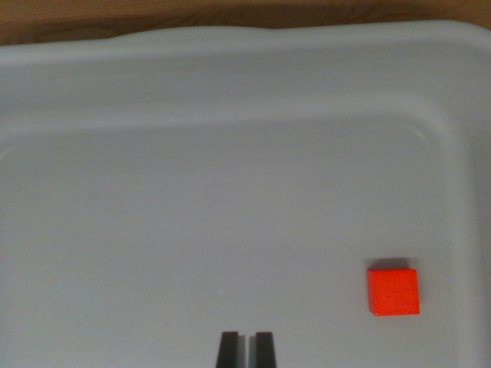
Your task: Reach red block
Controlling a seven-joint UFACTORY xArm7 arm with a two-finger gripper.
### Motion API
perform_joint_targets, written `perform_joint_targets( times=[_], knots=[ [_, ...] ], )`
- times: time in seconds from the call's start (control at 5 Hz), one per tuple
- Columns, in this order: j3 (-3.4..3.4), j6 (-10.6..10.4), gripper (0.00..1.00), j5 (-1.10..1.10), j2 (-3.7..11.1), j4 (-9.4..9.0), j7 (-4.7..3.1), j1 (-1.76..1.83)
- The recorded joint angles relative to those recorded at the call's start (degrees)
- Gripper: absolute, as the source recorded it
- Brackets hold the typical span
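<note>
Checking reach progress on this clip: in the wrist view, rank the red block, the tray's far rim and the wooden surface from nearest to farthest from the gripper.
From the gripper at the bottom centre:
1. red block, on the tray floor toward the wrist view's right.
2. tray's far rim, across the top of the view.
3. wooden surface, beyond that rim at the top edge.

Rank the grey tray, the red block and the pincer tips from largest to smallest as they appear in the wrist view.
1. Grey tray, filling most of the view.
2. Red block.
3. Pincer tips; they are cut off by the frame edge and nearest the camera, so this rank is unsure.
</note>
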Motion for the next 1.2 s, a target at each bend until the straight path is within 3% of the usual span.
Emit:
perform_joint_targets(
  times=[0.2, 0.4, 0.6, 0.8, 1.0, 1.2],
  knots=[
    [-0.35, -2.03, 0.0, 0.0, 0.96, -1.39, 0.01, -0.38],
    [-0.35, -2.03, 0.0, 0.0, 0.96, -1.39, 0.01, -0.38],
    [-0.71, -4.11, 0.0, -0.01, 1.94, -2.81, 0.03, -0.76],
    [-0.71, -4.11, 0.0, -0.01, 1.94, -2.81, 0.03, -0.76],
    [-1.12, -6.47, 0.0, -0.01, 3.05, -4.43, 0.05, -1.2],
    [-1.12, -6.47, 0.0, -0.01, 3.05, -4.43, 0.05, -1.2]
  ],
)
